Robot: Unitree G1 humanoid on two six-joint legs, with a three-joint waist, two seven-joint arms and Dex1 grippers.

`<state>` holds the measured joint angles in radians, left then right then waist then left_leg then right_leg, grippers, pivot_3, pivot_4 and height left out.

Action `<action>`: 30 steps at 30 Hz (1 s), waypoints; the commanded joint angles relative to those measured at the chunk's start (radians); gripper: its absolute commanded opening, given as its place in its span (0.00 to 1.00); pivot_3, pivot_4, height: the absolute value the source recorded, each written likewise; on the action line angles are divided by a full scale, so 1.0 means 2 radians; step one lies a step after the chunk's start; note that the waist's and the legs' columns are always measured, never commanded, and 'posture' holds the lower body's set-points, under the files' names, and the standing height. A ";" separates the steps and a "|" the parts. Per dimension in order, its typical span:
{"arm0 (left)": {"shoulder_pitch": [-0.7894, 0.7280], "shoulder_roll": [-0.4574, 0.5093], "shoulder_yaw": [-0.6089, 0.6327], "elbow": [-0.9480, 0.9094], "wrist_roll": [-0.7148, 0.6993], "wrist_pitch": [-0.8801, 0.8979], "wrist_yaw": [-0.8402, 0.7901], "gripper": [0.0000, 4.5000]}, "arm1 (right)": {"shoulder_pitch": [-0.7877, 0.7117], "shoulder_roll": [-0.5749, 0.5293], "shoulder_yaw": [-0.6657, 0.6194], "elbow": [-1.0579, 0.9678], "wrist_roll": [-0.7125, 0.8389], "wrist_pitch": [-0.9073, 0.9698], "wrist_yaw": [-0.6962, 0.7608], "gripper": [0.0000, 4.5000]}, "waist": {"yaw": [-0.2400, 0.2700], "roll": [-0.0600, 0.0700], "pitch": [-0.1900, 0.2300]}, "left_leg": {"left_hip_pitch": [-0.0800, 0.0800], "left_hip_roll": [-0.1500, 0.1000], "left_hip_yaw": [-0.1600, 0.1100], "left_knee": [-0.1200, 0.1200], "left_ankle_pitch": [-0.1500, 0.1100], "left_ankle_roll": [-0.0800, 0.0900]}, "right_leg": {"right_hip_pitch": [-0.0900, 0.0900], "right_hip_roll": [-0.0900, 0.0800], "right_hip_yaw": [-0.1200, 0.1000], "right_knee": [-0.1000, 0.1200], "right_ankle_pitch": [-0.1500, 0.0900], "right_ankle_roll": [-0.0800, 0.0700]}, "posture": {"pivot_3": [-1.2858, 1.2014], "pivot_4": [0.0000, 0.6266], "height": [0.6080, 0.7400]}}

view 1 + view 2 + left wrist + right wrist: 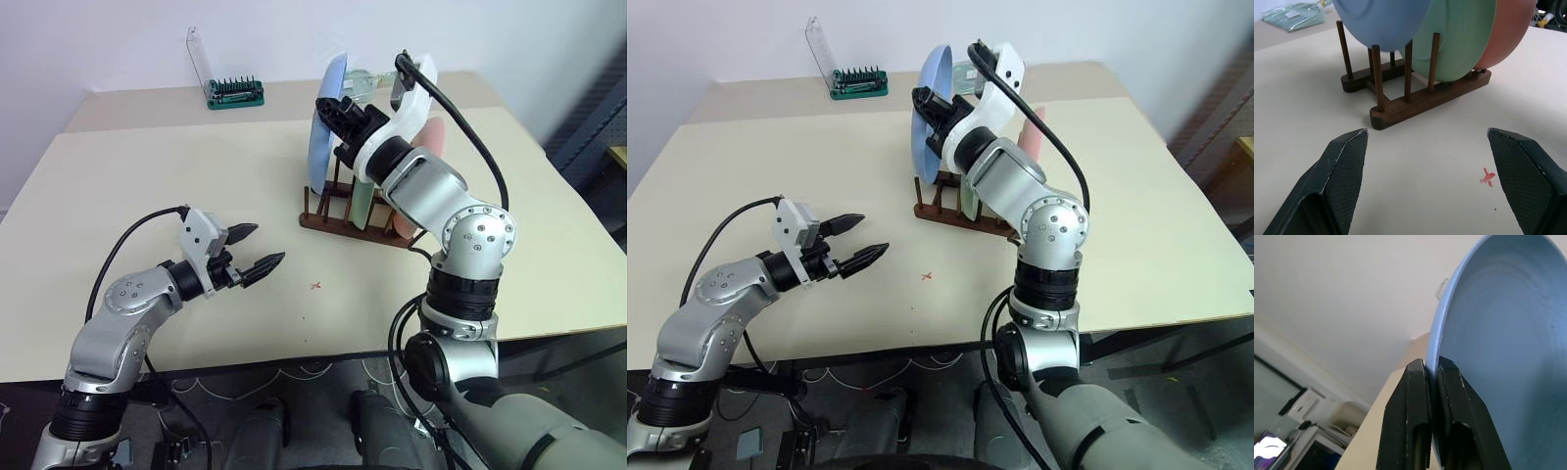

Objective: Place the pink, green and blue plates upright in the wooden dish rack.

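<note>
The wooden dish rack (pixel 338 223) stands in the middle of the table. A green plate (pixel 1459 44) and a pink plate (pixel 1508 34) stand upright in it. My right gripper (pixel 1433 361) is shut on the rim of the blue plate (pixel 323 127) and holds it upright at the rack's left end. The plate's lower edge hangs about level with the peg tops. Whether it rests on the rails is hidden. My left gripper (pixel 269 243) is open and empty, low over the table. It sits in front and to the left of the rack and points at it.
A green tool holder (pixel 233 93) with a clear lid stands at the back of the table. A small red cross mark (pixel 315 286) lies on the table between the left gripper and the rack. The table's front edge runs just behind my arms.
</note>
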<state>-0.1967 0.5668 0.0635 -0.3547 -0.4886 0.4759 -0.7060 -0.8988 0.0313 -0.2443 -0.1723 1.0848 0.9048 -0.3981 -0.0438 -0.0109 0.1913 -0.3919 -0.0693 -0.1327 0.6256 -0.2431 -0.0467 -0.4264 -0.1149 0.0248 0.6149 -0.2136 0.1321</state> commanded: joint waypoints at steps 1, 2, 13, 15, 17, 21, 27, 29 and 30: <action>-0.006 0.003 0.005 -0.014 -0.001 -0.002 -0.001 0.89 | 0.000 0.007 -0.006 -0.019 0.007 -0.009 -0.018 0.01 | 0.000 0.000 0.000 | 0.000 0.000 0.000 0.000 0.000 0.000 | 0.000 0.000 0.000 0.000 0.000 0.000 | 0.52 0.24 1.00; -0.006 0.003 0.005 -0.014 -0.001 -0.002 -0.001 0.89 | -0.001 0.007 -0.006 -0.020 0.008 -0.009 -0.019 0.01 | 0.000 0.000 0.000 | 0.000 0.000 0.000 0.000 0.000 0.000 | 0.000 0.000 0.000 0.000 0.000 0.000 | 0.52 0.24 1.00; -0.006 0.002 0.004 -0.013 0.000 -0.003 -0.001 0.89 | -0.005 0.000 0.002 -0.023 0.006 -0.010 -0.008 0.78 | 0.000 0.000 0.000 | 0.000 0.000 0.000 0.000 0.000 0.000 | 0.000 0.000 0.000 0.000 0.000 0.000 | 0.52 0.24 1.00; -0.006 0.002 0.005 -0.011 0.000 -0.004 0.000 0.89 | -0.013 -0.020 0.013 -0.027 -0.010 -0.010 0.019 0.87 | 0.000 0.000 0.000 | 0.000 0.000 0.000 0.000 0.000 0.000 | 0.000 0.000 0.000 0.000 0.000 0.000 | 0.52 0.24 1.00; -0.006 0.001 0.005 -0.011 0.001 -0.004 0.001 0.89 | -0.023 -0.060 0.033 -0.035 -0.041 -0.016 0.067 0.87 | 0.000 0.000 0.000 | 0.000 0.000 0.000 0.000 0.000 0.000 | 0.000 0.000 0.000 0.000 0.000 0.000 | 0.52 0.24 1.00; -0.004 0.001 0.005 -0.011 0.001 -0.005 0.001 0.89 | -0.037 -0.144 0.068 -0.056 -0.100 -0.038 0.161 0.87 | 0.001 0.000 0.000 | 0.000 0.000 0.000 0.000 0.000 0.000 | 0.000 0.000 0.000 -0.001 0.000 0.000 | 0.52 0.24 1.00; -0.004 -0.002 0.003 -0.009 0.000 -0.008 -0.001 0.89 | -0.007 -0.288 0.047 -0.105 -0.133 -0.060 0.304 0.82 | 0.002 0.000 0.000 | -0.001 0.000 0.000 0.000 0.000 0.000 | 0.000 0.000 0.000 -0.001 0.000 0.000 | 0.52 0.24 1.00; -0.006 -0.003 0.000 -0.004 0.001 -0.010 -0.004 0.89 | 0.022 -0.341 0.040 -0.123 -0.142 -0.067 0.357 0.69 | 0.006 -0.001 0.000 | -0.001 0.000 0.000 0.000 0.000 0.000 | 0.001 0.000 0.000 -0.001 0.000 0.000 | 0.52 0.24 1.00; -0.009 -0.004 -0.003 0.000 0.001 -0.011 -0.006 0.89 | 0.041 -0.369 0.035 -0.131 -0.147 -0.068 0.380 0.58 | 0.007 -0.001 0.000 | -0.001 0.000 0.000 0.000 0.000 0.000 | 0.001 0.000 0.000 -0.002 0.000 0.000 | 0.52 0.24 1.00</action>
<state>-0.2031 0.5615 0.0544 -0.3440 -0.4874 0.4722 -0.7112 -0.8348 -0.6619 -0.1434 -0.3828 0.8044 0.7932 0.2867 -0.0305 -0.0127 0.1921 -0.3932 -0.0698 -0.1314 0.6263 -0.2437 -0.0457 -0.4248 -0.1166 0.0242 0.6115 -0.2143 0.1331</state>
